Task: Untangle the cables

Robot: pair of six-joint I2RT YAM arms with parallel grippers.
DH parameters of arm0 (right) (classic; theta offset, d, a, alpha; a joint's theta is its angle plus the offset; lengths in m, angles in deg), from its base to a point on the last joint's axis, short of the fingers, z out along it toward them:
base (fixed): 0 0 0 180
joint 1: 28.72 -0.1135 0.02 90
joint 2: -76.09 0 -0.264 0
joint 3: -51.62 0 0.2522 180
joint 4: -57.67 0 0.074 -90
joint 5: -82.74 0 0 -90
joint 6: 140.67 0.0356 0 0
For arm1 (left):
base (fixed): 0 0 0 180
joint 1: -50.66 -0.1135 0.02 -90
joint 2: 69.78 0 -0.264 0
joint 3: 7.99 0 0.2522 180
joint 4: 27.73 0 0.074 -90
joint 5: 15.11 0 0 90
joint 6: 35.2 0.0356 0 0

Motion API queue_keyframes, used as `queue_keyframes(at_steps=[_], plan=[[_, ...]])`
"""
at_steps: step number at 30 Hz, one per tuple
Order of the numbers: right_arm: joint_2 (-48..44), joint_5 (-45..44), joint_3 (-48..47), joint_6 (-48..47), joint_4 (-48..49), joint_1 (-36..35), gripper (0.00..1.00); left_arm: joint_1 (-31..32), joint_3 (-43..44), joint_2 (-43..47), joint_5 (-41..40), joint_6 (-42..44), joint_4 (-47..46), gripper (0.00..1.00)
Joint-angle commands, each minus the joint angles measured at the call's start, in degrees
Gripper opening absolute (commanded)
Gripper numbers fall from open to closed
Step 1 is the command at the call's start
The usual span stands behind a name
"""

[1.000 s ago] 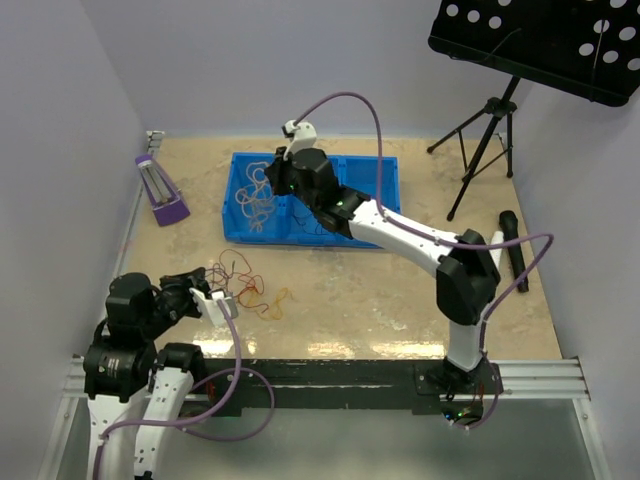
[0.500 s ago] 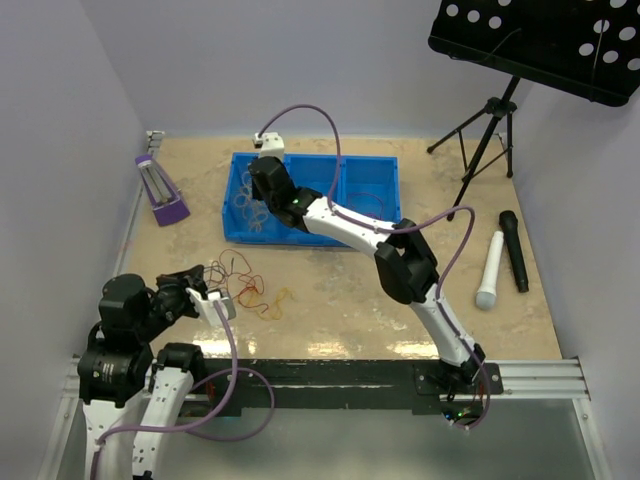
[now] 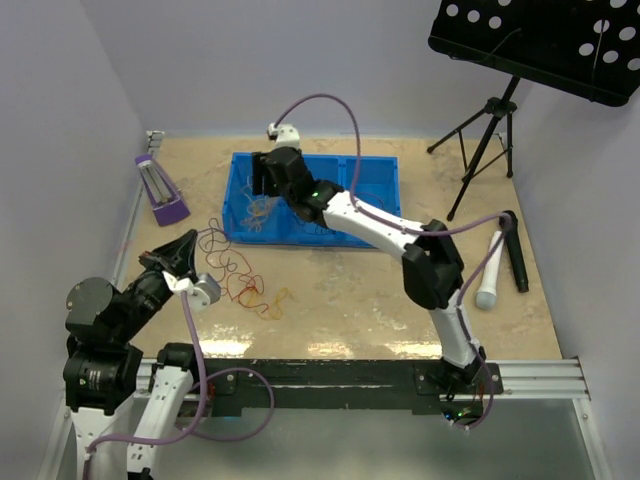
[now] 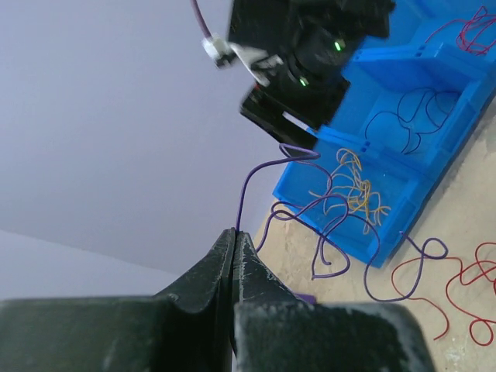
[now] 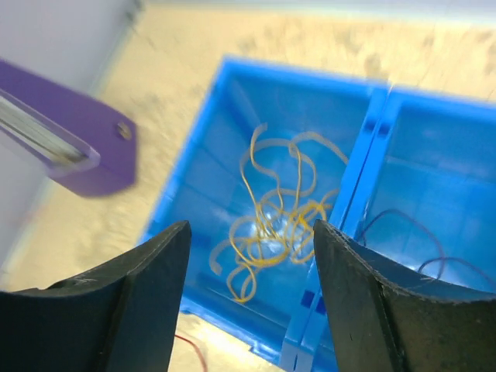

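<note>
My left gripper (image 4: 235, 232) is shut on the end of a thin purple cable (image 4: 325, 225) that loops down toward the table. In the top view the left gripper (image 3: 186, 244) is raised just left of the loose tangle of red and orange cables (image 3: 246, 286) on the table. My right gripper (image 5: 252, 232) hangs open and holds nothing, above the left compartment of the blue bin (image 5: 194, 174), where yellow cables (image 5: 280, 213) lie. From above, the right gripper (image 3: 262, 180) is over the bin (image 3: 380, 170). Black cables (image 4: 418, 116) and red cables (image 4: 473, 31) lie in the other compartments.
A purple wedge-shaped object (image 3: 160, 192) stands left of the bin. A white microphone (image 3: 490, 270) and a black microphone (image 3: 516, 250) lie at the right. A tripod music stand (image 3: 488, 140) stands at the back right. Walls close in on the left and back.
The right gripper has opened over the bin's left compartment. The left arm has pulled up and back, lifting the purple cable out of the tangle.
</note>
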Motion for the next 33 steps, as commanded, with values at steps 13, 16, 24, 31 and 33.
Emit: queue_keyframes(at_steps=[13, 16, 24, 31, 33], plan=[[-40.9, -4.5, 30.7, 2.8, 11.3, 8.8, 0.67, -0.2, -3.9, -16.8, 17.1, -10.1, -24.8, 0.00], [-47.3, -6.1, 36.5, 4.0, 12.4, 8.8, 0.66, 1.0, -4.3, -24.5, 20.2, -12.0, -33.0, 0.03], [-56.9, -7.2, 46.2, 7.7, 12.1, 8.8, 0.65, 12.6, 0.0, -43.2, 13.9, -13.0, -49.3, 0.03], [-58.3, -6.9, 46.6, 8.4, 11.3, 8.9, 0.65, 16.6, 6.7, -60.5, 6.1, -17.3, -56.4, 0.00], [-58.8, -7.0, 46.8, 8.7, 11.5, 8.8, 0.65, 16.6, 7.4, -64.3, 2.1, -17.4, -59.5, 0.00]])
